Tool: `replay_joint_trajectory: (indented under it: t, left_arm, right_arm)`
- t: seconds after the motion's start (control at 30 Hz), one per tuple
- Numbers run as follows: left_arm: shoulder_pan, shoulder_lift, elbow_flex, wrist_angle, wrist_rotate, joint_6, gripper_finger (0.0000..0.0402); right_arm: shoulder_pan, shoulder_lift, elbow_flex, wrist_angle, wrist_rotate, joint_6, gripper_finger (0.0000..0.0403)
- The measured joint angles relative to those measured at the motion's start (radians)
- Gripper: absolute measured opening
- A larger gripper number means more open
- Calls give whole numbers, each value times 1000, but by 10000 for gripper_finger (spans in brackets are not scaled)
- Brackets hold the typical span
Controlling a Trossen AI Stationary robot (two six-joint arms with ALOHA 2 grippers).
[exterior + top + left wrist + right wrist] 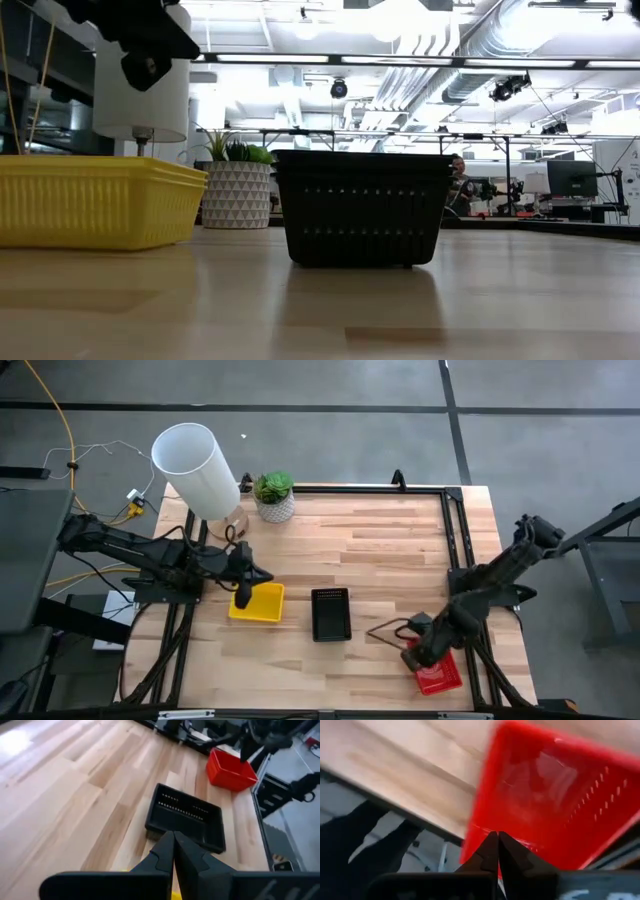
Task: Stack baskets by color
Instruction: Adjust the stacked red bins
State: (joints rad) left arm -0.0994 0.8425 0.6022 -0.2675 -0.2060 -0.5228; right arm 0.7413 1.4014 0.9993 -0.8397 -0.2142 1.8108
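A yellow basket [257,603] rests on its base on the wooden table at the front left, and shows at the left of the low view [95,200]. My left gripper [262,576] hangs shut well above its far rim and holds nothing [173,837]. A black basket [331,614] stands at the middle front [360,208] [186,815]. A red basket [440,674] sits near the front right corner [229,770] [555,800]. My right gripper [420,656] is shut and points steeply down at its left rim [497,837]. My right gripper's shut fingertips stand at the red basket's rim [520,842], coming from above. Motion blur hides the meeting point, so I cannot tell whether they touch it.
A tall white cylinder [195,455] and a white pot with a green plant [273,495] stand at the far left. A dark cable loops from my right arm by the red basket. Bare wood spans the table's middle and far right [390,540].
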Motion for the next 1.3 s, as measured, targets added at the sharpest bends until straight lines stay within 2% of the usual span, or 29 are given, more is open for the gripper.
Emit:
replay_joint_trajectory:
  t: [0.1,0.23,0.63,0.93,1.3]
  left_arm:
    - [0,1,0,12,-34,1,0]
    - [1,1,0,12,-57,2,0]
    - [1,1,0,11,-53,1,0]
    - [1,1,0,11,-41,2,0]
    - [1,1,0,11,-18,2,0]
  right_arm:
    - [51,39,0,-55,26,128,0]
    - [59,76,0,-91,100,223,0]
    - [-69,208,0,-129,174,158,0]
    - [-190,202,0,-323,245,-14,0]
    - [-317,175,0,-357,310,-368,0]
